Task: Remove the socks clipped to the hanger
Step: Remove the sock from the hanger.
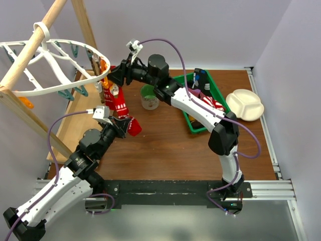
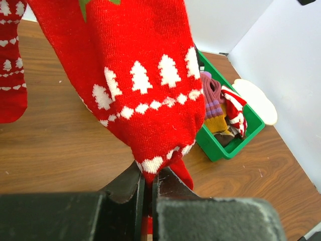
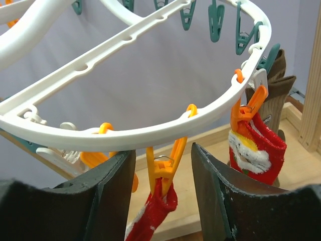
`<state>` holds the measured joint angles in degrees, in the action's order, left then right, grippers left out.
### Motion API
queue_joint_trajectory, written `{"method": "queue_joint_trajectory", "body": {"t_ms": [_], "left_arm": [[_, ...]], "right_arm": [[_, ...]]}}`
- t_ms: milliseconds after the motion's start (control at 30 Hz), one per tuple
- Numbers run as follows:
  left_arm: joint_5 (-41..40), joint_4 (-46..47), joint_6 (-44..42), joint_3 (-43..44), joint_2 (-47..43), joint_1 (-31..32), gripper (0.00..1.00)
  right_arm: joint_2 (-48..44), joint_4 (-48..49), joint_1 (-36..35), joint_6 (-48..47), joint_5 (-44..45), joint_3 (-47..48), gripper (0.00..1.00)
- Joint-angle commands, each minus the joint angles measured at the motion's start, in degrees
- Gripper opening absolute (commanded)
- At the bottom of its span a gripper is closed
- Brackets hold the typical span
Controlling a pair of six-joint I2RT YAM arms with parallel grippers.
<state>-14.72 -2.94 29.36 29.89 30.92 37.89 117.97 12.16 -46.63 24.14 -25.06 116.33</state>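
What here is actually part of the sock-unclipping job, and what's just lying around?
Part of the job: red socks, white hanger, orange clips, left gripper pinching a sock, right gripper around a clip.
Lying about: green bin, white plate, cup.

Robot lab cell, not a home. Left arm (image 1: 65, 186) and right arm (image 1: 200, 108) are bolted to a black base plate (image 1: 165, 190) on aluminium extrusion rails (image 1: 268, 190), with purple cables (image 1: 165, 40) looping loose. Blank pale walls (image 1: 215, 30) box in a wooden tabletop (image 1: 165, 150). Props look staged: hanger (image 1: 45, 92) with socks (image 1: 119, 103) on a bare wooden pole frame (image 1: 30, 50), green bin (image 1: 216, 88), divided plate (image 1: 245, 104).
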Motion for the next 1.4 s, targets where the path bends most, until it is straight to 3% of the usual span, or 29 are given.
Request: {"method": "queue_joint_trajectory", "body": {"t_ms": [0,267,433,667,733,767,867,1100,1367], "left_arm": [[1.1,1.09,-0.8,2.37,0.11,-0.27,0.0],[0.92,0.83,-0.98,2.28,0.11,-0.36,0.0],[0.57,-0.31,-0.45,1.93,-0.59,-0.36,0.0],[0.13,-1.19,-0.36,1.75,-1.74,-0.36,0.0],[0.13,-0.93,-0.36,1.84,-1.56,-0.36,0.0],[0.22,-0.84,-0.36,1.84,-1.47,-0.36,0.0],[0.31,-0.58,-0.62,2.1,-1.21,-0.36,0.0],[1.01,0.12,-1.86,4.12,0.63,-0.36,0.0],[4.34,1.71,-3.35,5.7,4.59,-0.36,0.0]], "right_arm": [[0.24,7.52,-0.65,3.45,2.12,0.12,0.51],[-0.11,12.09,-0.65,5.65,4.93,-1.9,0.37],[-0.11,12.53,-0.65,5.92,5.72,-1.99,0.02],[0.15,12.09,-0.65,5.83,5.11,-1.64,0.0],[-0.2,11.92,-0.65,5.74,4.93,-1.81,0.1],[-0.37,11.83,-0.74,5.57,5.28,-1.9,0.27],[-1.43,9.73,-0.74,4.25,6.95,-2.43,0.54],[-8.19,6.48,-0.83,0.83,14.05,-10.85,0.73],[-20.83,2.96,0.93,-1.46,23.91,-26.32,0.81]]}}
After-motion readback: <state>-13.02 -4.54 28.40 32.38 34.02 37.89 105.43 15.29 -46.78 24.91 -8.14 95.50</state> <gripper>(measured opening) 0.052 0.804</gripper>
